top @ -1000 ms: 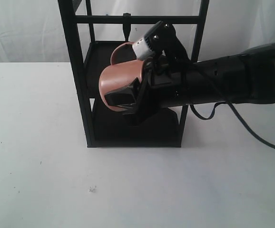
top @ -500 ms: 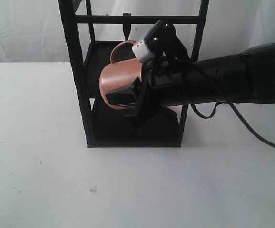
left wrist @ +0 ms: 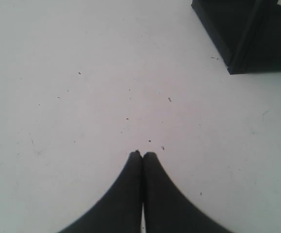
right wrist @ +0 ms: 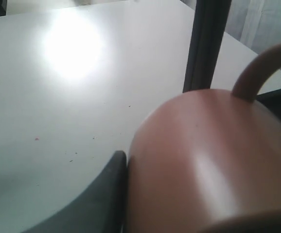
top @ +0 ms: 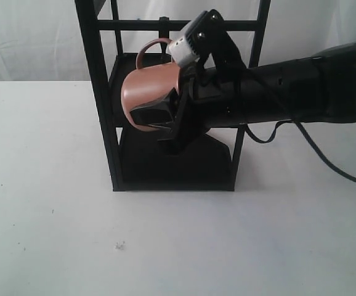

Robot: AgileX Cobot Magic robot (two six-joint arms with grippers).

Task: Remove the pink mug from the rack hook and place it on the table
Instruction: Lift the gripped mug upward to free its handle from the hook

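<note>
Now: mug is clamped in the right claw, held clear above the table. It sits in the front opening of the rack, about level with the upper shelf. The mug lies on its side, its closed end toward the left of the exterior view and its handle uppermost.

One dark finger presses the lower front of the mug wall. The opposite finger is hidden behind the body. The right wrist view agrees: finger lies flat against the mug, touching it.

The handle top is just below the crossbar, right beside the tip of the hook. Cannot tell whether the loop is around the peg or clear of it.

Left claw: tips closed against each other, gripping no object. It hangs over the table, near a corner of the rack base.
</note>
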